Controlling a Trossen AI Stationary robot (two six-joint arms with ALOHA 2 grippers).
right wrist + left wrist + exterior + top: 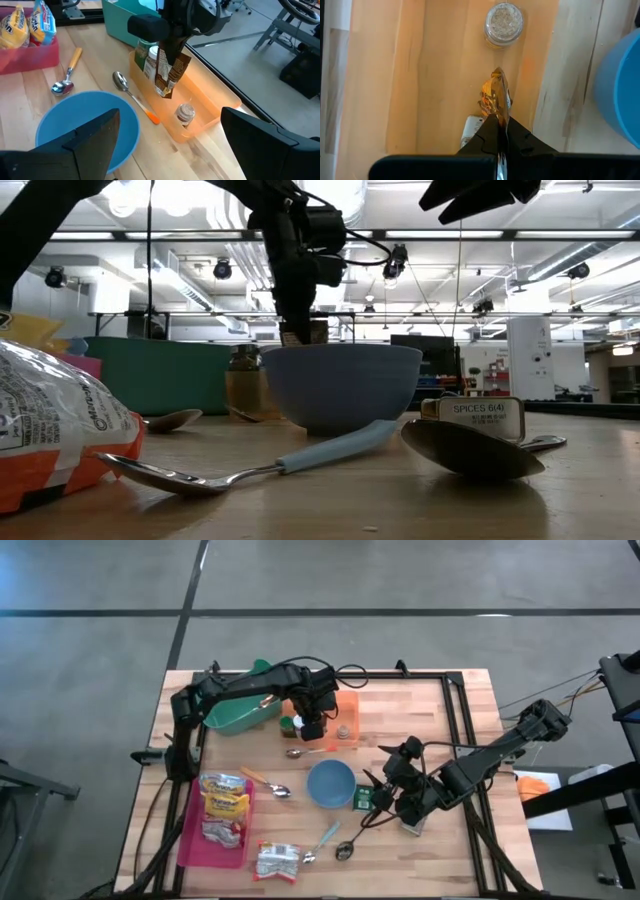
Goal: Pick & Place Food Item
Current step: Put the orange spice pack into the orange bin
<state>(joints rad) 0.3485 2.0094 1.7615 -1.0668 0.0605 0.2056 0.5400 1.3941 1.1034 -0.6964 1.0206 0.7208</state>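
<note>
A robotics lab or workshop in a large industrial hall. A wooden table (pixel 420 710) stands on a grey concrete floor (pixel 90 630). Beyond it are rows of ceiling lights (pixel 560 255), exposed ducts (pixel 200 275), a white pillar (pixel 524 360) and distant equipment.

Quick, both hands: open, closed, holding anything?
Left hand: closed on a brown snack packet above the orange tray.
Right hand: open, empty.
</note>
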